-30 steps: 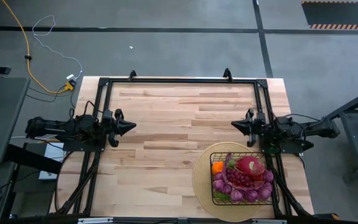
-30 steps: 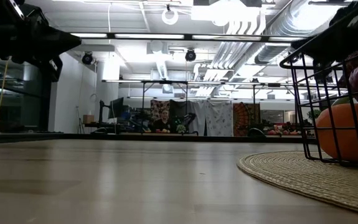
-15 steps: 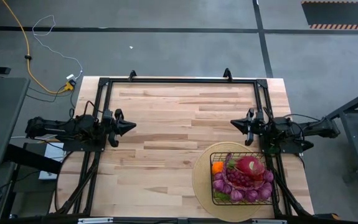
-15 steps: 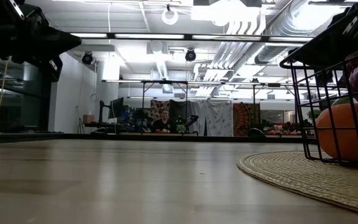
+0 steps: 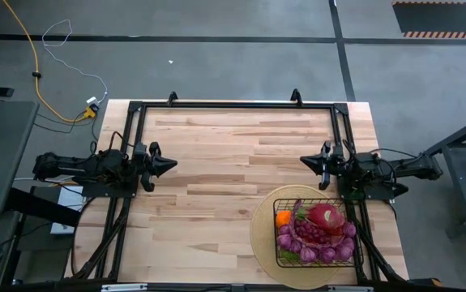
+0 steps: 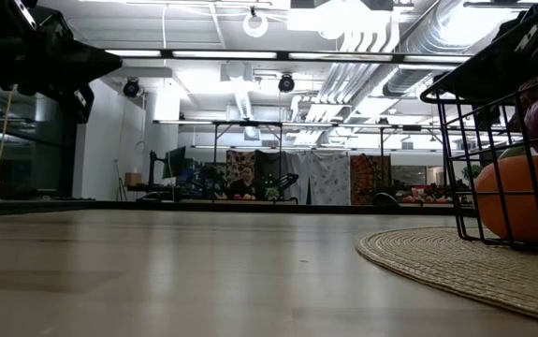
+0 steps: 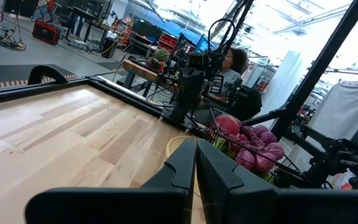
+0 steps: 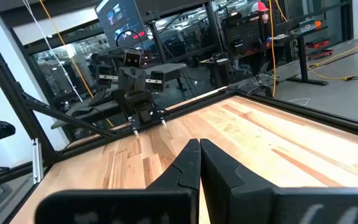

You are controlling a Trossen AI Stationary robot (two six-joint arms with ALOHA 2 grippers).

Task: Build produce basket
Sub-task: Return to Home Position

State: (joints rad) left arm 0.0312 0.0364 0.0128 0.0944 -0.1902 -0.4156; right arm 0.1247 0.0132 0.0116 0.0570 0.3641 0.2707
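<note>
The left gripper (image 5: 170,165) hangs over the left edge of the light wooden plank table (image 5: 216,203), pointing inward toward the table's centre. In the left wrist view its two dark fingers (image 7: 179,165) lie pressed together with only a thin seam between them, and nothing is held. The right gripper (image 5: 305,162) hangs over the right side of the table and points inward, facing the left one with a wide stretch of bare wood between them. The right wrist view shows its fingers (image 8: 188,163) likewise brought together on nothing. The black wire-mesh rectangular basket (image 5: 277,253) stands at the near right corner of the table, on the round tan woven mat (image 5: 261,235), just beside the right arm and well apart from the left gripper. The basket is filled: a round orange fruit (image 5: 283,218) sits in its left part, a pink dragon fruit (image 5: 323,216) lies toward the right arm, a dark purple grape bunch (image 5: 314,235) lies in the middle, and pale purple bulb-shaped pieces (image 5: 327,254) line the near side. A small green piece (image 5: 289,254) shows at the near left corner — its type cannot be told. In the low view the orange fruit presses against the basket's open grid wall, and the basket's base rests flat on the mat. No produce lies on the bare table.
</note>
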